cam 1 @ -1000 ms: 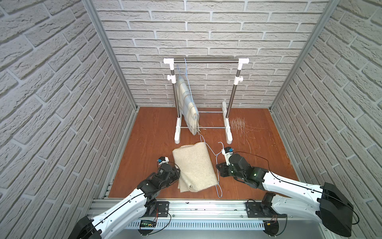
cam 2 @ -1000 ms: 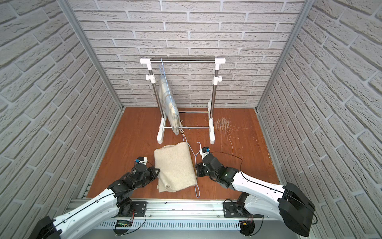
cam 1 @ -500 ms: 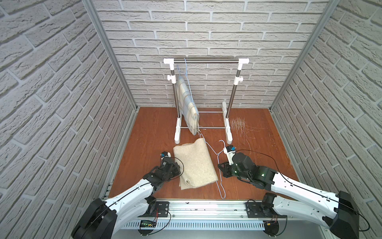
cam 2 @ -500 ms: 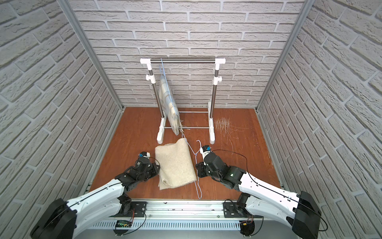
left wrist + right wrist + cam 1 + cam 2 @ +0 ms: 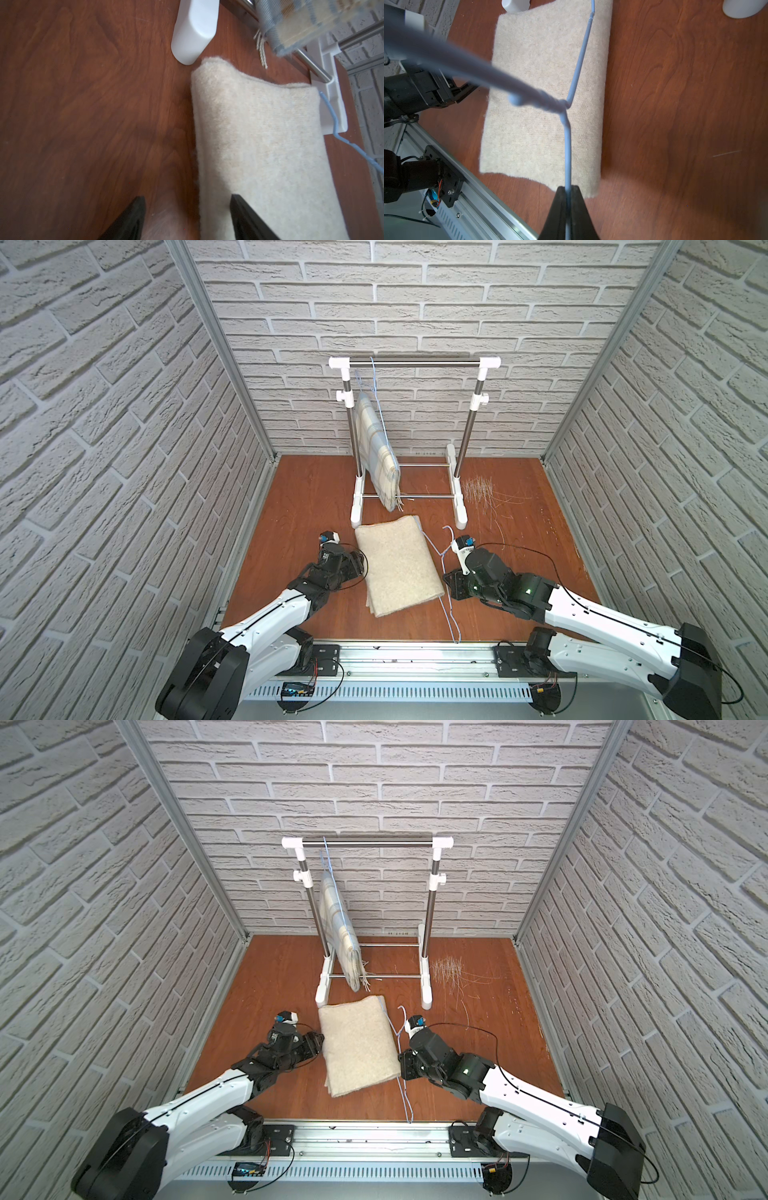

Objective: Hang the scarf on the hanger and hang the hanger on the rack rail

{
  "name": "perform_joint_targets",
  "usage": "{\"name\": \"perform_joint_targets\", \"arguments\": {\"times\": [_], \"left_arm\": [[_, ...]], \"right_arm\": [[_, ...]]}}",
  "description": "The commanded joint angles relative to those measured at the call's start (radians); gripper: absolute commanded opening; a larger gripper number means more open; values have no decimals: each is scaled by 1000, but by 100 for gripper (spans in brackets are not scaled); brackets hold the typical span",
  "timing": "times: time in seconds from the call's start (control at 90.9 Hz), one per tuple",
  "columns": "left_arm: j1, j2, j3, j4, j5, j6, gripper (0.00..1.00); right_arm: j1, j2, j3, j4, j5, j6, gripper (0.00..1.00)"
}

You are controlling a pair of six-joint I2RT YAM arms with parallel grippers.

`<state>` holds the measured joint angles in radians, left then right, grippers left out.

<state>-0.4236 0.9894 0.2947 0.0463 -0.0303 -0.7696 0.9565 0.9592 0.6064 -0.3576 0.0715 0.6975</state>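
A folded beige scarf [image 5: 397, 568] [image 5: 357, 1046] lies flat on the wooden floor in front of the rack. A thin blue wire hanger [image 5: 450, 616] [image 5: 405, 1098] runs along its right edge, with the hook end raised over the cloth in the right wrist view [image 5: 568, 145]. My right gripper [image 5: 449, 585] [image 5: 568, 188] is shut on the hanger's wire near the scarf's near right corner. My left gripper [image 5: 359, 568] [image 5: 187, 200] is open at the scarf's left edge [image 5: 259, 145]. One of its fingers is over the cloth and the other over the bare floor.
A white and steel clothes rack [image 5: 415, 363] stands at the back wall, with a plaid scarf [image 5: 378, 448] hanging on another blue hanger. Its white foot [image 5: 193, 31] is just beyond the beige scarf. Loose threads [image 5: 478, 489] lie on the floor at the back right.
My left gripper, shut at the scarf's left edge before, now stands open. The scarf has slid slightly toward the rack and to the right, and the hanger slightly to the right. The right gripper stays shut on the wire.
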Motion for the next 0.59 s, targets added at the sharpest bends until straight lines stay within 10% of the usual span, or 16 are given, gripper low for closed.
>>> {"name": "perform_joint_targets", "arguments": {"times": [0.0, 0.583], "left_arm": [[-49, -119, 70, -97, -60, 10, 76], [-744, -169, 279, -712, -332, -536, 70]], "right_arm": [[4, 4, 58, -2, 35, -30, 3], [4, 72, 104, 8, 34, -61, 3]]}}
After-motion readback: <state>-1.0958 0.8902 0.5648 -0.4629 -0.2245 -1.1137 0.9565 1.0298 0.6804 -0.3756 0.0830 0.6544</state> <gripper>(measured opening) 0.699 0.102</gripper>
